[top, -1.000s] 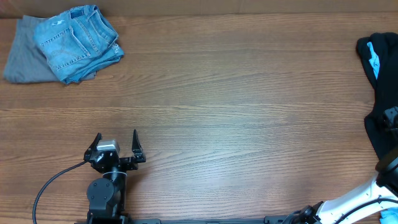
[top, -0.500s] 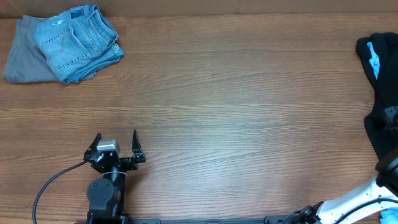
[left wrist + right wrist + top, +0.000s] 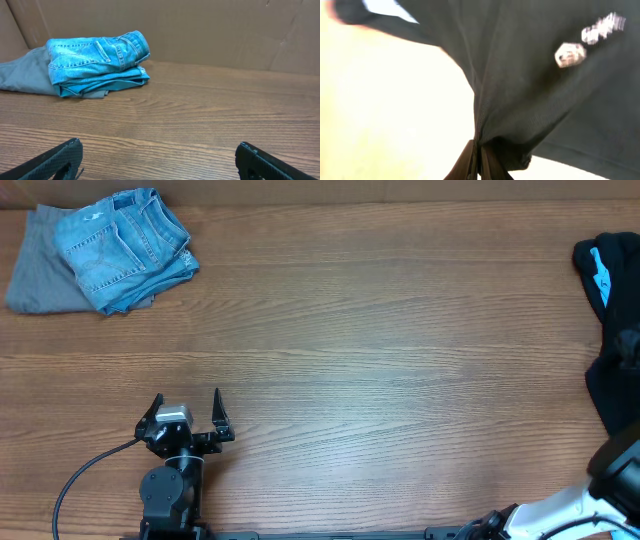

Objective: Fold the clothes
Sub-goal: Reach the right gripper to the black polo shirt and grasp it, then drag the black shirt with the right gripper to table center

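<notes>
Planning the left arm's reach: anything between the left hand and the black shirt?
Nothing. Overhead shows only bare tabletop between the left hand and the black shirt at the right edge.

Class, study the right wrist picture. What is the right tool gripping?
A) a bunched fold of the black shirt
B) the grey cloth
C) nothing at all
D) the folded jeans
A: in the right wrist view the right tool is pinched shut on a gathered fold of the black shirt, while the jeans lie folded at the far left of the table, well away from it.
</notes>
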Motion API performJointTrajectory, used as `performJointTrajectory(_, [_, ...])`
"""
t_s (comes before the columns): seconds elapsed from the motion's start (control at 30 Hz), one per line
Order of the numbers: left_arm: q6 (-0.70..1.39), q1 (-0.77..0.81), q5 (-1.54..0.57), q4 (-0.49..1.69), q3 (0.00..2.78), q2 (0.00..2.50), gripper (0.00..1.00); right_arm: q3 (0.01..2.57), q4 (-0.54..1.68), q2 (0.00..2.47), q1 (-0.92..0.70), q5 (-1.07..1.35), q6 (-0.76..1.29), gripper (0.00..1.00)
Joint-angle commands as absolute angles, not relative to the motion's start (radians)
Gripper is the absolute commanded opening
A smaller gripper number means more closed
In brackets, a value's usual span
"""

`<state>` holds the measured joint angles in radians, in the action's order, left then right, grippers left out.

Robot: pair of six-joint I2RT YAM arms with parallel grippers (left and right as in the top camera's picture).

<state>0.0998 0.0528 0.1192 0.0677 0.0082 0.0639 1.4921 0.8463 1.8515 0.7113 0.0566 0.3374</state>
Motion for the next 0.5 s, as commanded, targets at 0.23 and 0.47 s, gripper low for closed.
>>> performJointTrajectory(0.23, [0.081,0.057,0.114,0.067,0.005,0.063,1.0,1.517,0.846,1.779,0.435,0.352,0.376,0.04])
performJointTrajectory(0.47, [0.081,0.057,0.114,0.067,0.005,0.063,1.0,1.517,0.735,1.779,0.023,0.373,0.458,0.04])
